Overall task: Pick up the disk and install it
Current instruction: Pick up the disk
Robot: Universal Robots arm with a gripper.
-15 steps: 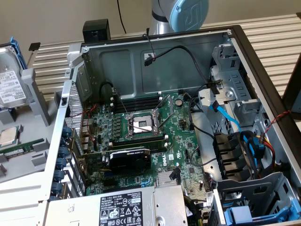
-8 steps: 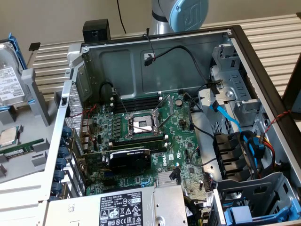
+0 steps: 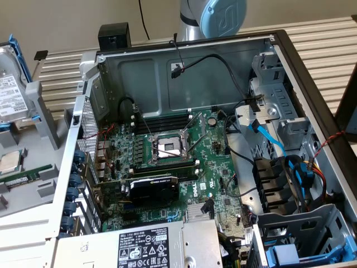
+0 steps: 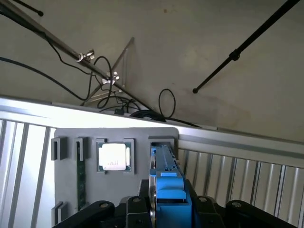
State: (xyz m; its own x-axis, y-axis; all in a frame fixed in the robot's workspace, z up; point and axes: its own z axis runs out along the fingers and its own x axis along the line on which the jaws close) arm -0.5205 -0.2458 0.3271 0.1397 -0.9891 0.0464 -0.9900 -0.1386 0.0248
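The disk (image 3: 10, 92), a silver drive with a white label in a blue carrier frame, stands on edge in a grey holder (image 3: 39, 106) at the exterior view's far left, outside the computer case. In the wrist view the disk's blue carrier edge (image 4: 166, 183) runs straight between the black fingers (image 4: 142, 204) of my gripper (image 4: 168, 204), which press against it on both sides. The drive cage (image 3: 304, 254) with blue rails sits at the case's near corner, at the exterior view's right.
The open computer case (image 3: 184, 139) holds a motherboard, a graphics card (image 3: 153, 187) and loose cables (image 3: 268, 139). A labelled power supply (image 3: 142, 245) is at the front. The holder plate (image 4: 66, 190) also carries a CPU chip (image 4: 114, 156) and a memory stick (image 4: 80, 178). Slatted table surface surrounds everything.
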